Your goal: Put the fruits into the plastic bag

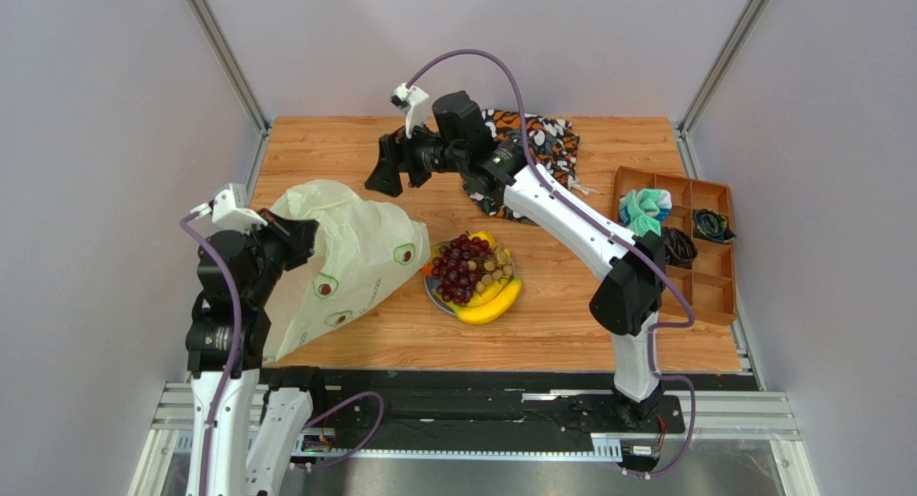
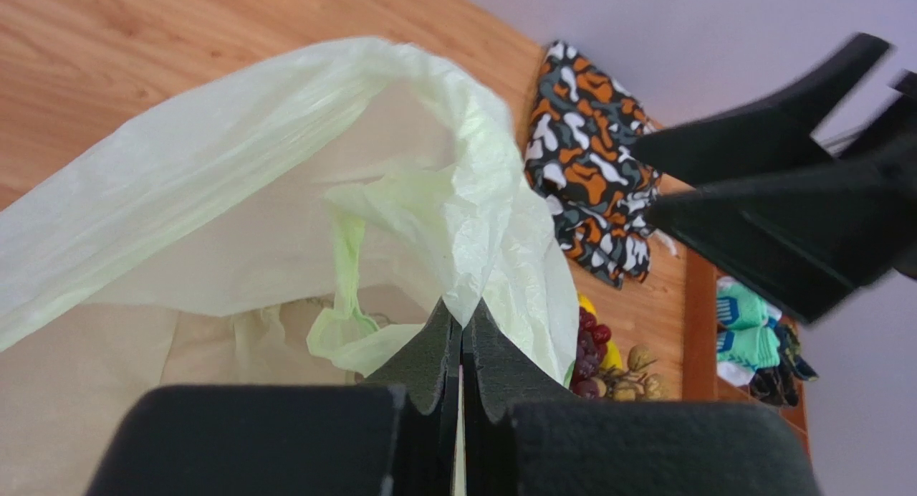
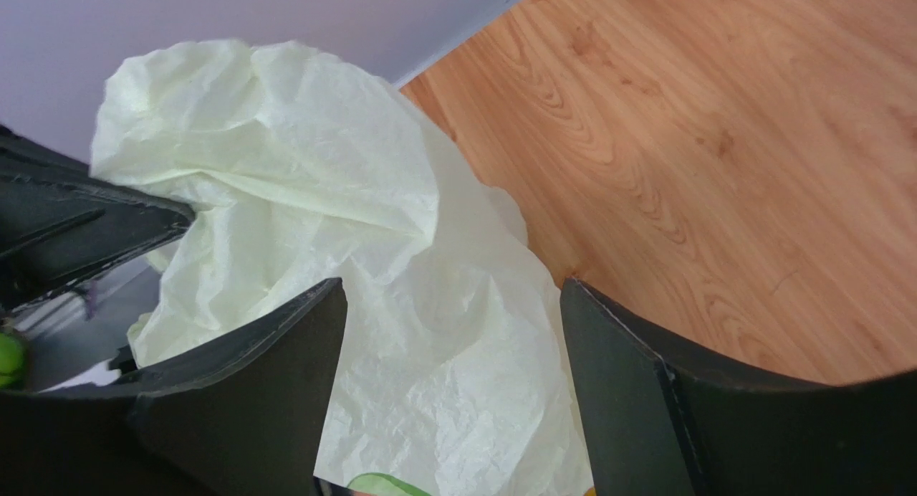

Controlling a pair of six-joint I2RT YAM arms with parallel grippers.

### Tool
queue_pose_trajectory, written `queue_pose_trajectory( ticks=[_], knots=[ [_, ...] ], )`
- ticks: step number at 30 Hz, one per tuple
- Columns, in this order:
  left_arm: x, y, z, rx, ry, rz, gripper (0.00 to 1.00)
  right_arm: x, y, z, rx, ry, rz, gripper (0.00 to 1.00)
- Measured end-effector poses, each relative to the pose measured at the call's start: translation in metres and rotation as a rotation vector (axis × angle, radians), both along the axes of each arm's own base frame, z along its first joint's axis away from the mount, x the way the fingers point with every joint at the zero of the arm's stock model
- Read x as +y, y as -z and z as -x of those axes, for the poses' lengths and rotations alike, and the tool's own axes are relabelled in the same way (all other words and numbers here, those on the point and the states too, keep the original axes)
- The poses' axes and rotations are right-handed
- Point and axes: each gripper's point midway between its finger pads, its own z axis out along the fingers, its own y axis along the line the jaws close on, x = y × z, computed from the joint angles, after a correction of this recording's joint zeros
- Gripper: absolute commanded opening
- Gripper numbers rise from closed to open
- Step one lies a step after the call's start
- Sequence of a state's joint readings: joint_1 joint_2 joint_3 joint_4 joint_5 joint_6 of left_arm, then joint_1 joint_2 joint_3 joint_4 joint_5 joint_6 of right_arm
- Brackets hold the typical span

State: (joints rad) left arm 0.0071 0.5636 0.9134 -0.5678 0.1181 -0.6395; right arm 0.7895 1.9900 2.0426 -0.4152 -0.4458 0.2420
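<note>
Here: wooden table (image 1: 672, 332), pale walls (image 1: 97, 141); left gripper (image 2: 461, 308) pinches plastic bag (image 1: 361, 254); right gripper (image 3: 452, 286) wide.

One plastic bag (image 1: 344, 254), one cloth bag (image 1: 538, 141)

Bright even light, soft shadows, wrist-view foregrounds blurred

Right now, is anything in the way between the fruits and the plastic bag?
No, nothing visible. The fruits lie right next to the plastic bag, almost touching it. The left gripper pinches the bag's rim with shut jaws.
</note>
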Motion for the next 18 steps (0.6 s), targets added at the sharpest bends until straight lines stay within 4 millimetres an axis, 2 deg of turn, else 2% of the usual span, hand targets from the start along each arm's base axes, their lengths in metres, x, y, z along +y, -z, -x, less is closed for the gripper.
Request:
queue_pose_trajectory(
  ticks=[2,5,10,15,18],
  knots=[
    [0.0,0.01,-0.006,0.057,0.0,0.003,0.0,-0.006,0.004,0.011,-0.054,0.012,0.042,0.8],
    [-0.001,0.019,-0.015,0.109,0.001,0.01,0.0,-0.009,0.005,0.045,-0.132,-0.015,0.093,0.8],
    [-0.002,0.028,-0.022,0.156,-0.001,0.025,0.0,0.001,-0.009,0.085,-0.244,-0.07,0.102,0.8],
    [-0.006,0.026,-0.022,0.157,0.008,0.061,0.0,0.013,-0.011,0.097,-0.307,-0.052,0.121,0.8],
    [-0.011,0.021,-0.023,0.141,0.021,0.095,0.0,0.025,-0.012,0.093,-0.325,-0.026,0.125,0.8]
  ],
)
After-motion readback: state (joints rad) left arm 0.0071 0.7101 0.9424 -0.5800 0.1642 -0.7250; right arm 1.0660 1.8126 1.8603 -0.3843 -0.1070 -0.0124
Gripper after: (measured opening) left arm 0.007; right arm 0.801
